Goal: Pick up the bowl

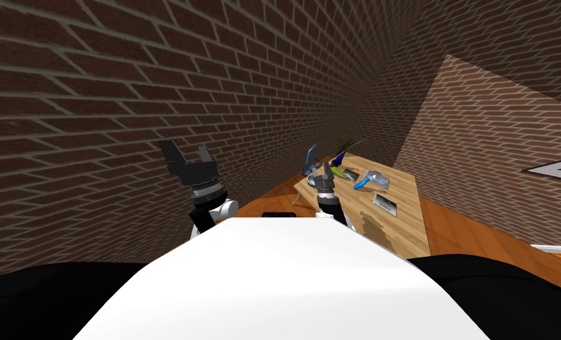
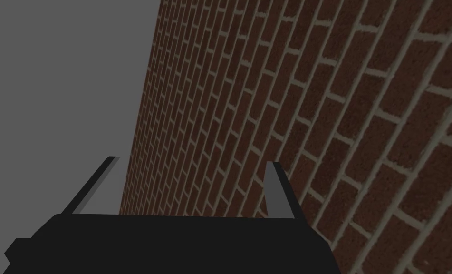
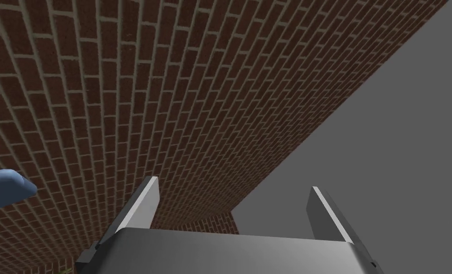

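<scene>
So, approach step, nothing gripped yet. L arm (image 1: 209,203) is up by the brick wall (image 1: 96,88), jaws wide apart & empty. R arm (image 1: 331,203) is at the near corner of the wooden surface (image 1: 403,218), jaws spread too, holding nothing, aimed up at the wall. Bowl (image 1: 312,179): prob. the small grey rim just beside the R jaws, partly hidden. Blue brush (image 1: 361,183) lies further right. Next: tip R wrist down, straddle the rim, then close.
</scene>
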Tool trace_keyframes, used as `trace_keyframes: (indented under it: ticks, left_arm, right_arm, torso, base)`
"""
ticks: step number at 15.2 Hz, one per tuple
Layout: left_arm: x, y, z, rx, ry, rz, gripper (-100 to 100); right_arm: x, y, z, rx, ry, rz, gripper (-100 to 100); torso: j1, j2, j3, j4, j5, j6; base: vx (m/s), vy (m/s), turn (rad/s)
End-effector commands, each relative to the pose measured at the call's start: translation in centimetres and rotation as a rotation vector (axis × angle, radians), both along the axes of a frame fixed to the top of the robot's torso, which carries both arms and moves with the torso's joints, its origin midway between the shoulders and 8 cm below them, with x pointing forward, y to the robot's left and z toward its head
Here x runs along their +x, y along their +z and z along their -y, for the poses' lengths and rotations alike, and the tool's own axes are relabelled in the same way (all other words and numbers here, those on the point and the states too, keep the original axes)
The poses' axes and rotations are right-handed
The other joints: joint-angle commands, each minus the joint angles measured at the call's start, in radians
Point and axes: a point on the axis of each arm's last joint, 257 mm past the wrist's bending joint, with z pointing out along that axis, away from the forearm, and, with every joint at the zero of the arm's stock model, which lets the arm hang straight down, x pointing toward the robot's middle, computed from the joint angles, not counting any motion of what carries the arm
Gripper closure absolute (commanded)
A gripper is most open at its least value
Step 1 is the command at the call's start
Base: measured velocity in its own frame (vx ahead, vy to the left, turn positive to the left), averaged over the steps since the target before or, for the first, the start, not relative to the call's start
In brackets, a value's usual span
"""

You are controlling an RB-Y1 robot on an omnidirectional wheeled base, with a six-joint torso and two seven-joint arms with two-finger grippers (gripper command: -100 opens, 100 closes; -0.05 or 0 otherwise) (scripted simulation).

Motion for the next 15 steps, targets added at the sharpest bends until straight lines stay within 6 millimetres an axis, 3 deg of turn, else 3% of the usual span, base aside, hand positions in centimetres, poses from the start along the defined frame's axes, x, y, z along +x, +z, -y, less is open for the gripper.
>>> trace_keyframes:
  ticks: [1, 2, 3, 4, 5, 6, 7, 8, 9, 10, 11, 12, 13, 14, 15]
  left_arm:
    - [0.0, 0.0, 0.0, 0.000, 0.000, 0.000, 0]
    - [0.0, 0.0, 0.0, 0.000, 0.000, 0.000, 0]
    - [0.0, 0.0, 0.0, 0.000, 0.000, 0.000, 0]
    - [0.0, 0.0, 0.0, 0.000, 0.000, 0.000, 0]
    - [0.0, 0.0, 0.0, 0.000, 0.000, 0.000, 0]
    - [0.0, 0.0, 0.0, 0.000, 0.000, 0.000, 0]
    - [0.0, 0.0, 0.0, 0.000, 0.000, 0.000, 0]
    - [0.0, 0.0, 0.0, 0.000, 0.000, 0.000, 0]
    - [0.0, 0.0, 0.0, 0.000, 0.000, 0.000, 0]
    - [0.0, 0.0, 0.0, 0.000, 0.000, 0.000, 0]
    - [0.0, 0.0, 0.0, 0.000, 0.000, 0.000, 0]
    - [0.0, 0.0, 0.0, 0.000, 0.000, 0.000, 0]
    - [0.0, 0.0, 0.0, 0.000, 0.000, 0.000, 0]
    - [0.0, 0.0, 0.0, 0.000, 0.000, 0.000, 0]
    - [0.0, 0.0, 0.0, 0.000, 0.000, 0.000, 0]
  right_arm:
    - [-0.2, -2.3, -1.5, -0.072, 0.028, -0.059, -100]
    - [-0.2, -2.3, -1.5, -0.072, 0.028, -0.059, -100]
    - [-0.3, -4.2, -2.2, -0.125, 0.044, -0.102, -100]
    - [-0.3, -4.2, -2.2, -0.125, 0.044, -0.102, -100]
    - [-0.4, -6.1, -2.8, -0.181, 0.058, -0.146, -100]
    - [-0.4, -6.1, -2.8, -0.182, 0.058, -0.146, -100]
    - [-0.7, -8.2, -3.2, -0.241, 0.071, -0.191, -100]
    - [-0.7, -8.2, -3.3, -0.244, 0.071, -0.190, -100]
    - [-1.0, -10.3, -3.5, -0.303, 0.084, -0.236, -100]
    - [-1.0, -10.3, -3.6, -0.310, 0.084, -0.235, -100]
    - [-1.4, -12.5, -3.7, -0.372, 0.096, -0.281, -100]
    - [-1.4, -12.5, -3.7, -0.381, 0.096, -0.280, -100]
    - [-1.9, -14.7, -3.6, -0.443, 0.108, -0.327, -100]
    - [-2.0, -14.8, -3.7, -0.457, 0.107, -0.325, -100]
    - [-2.5, -17.0, -3.4, -0.518, 0.119, -0.372, -100]
  torso:
    - [0.000, 0.000, 0.000, 0.000, 0.000, 0.000]
    - [0.000, 0.001, 0.000, 0.000, 0.000, 0.000]
    - [0.000, 0.000, 0.000, 0.000, 0.000, 0.000]
    - [-0.001, 0.000, 0.000, 0.000, 0.000, 0.000]
    - [-0.001, 0.000, 0.000, 0.000, 0.000, 0.000]
    - [-0.001, 0.000, 0.000, 0.000, 0.000, 0.000]
    - [-0.001, 0.000, 0.000, 0.000, 0.000, 0.000]
    - [-0.001, 0.000, 0.000, 0.000, 0.000, 0.000]
    - [-0.001, 0.000, 0.000, 0.000, 0.000, 0.000]
    - [-0.001, 0.000, 0.000, 0.000, 0.000, 0.000]
    - [-0.001, -0.001, 0.000, 0.000, 0.000, 0.000]
    - [-0.001, -0.001, 0.000, 0.000, 0.000, 0.000]
    - [-0.001, -0.001, -0.001, 0.000, 0.000, 0.000]
    - [-0.001, -0.001, -0.001, 0.000, 0.000, 0.000]
    - [-0.001, -0.001, 0.000, 0.000, 0.000, 0.000]
  base:
    - [-0.070, 0.097, 0.025]
    - [-0.059, 0.084, 0.025]
    - [-0.049, 0.077, 0.034]
    - [-0.045, 0.071, 0.025]
    - [-0.054, 0.077, 0.050]
    - [-0.057, 0.075, 0.041]
    - [-0.054, 0.078, 0.040]
    - [-0.046, 0.075, 0.034]
    - [-0.046, 0.079, 0.046]
    - [-0.042, 0.080, 0.041]
    - [-0.042, 0.092, 0.055]
    - [-0.039, 0.088, 0.046]
    - [-0.037, 0.088, 0.062]
    - [-0.037, 0.087, 0.044]
    - [-0.027, 0.092, 0.052]
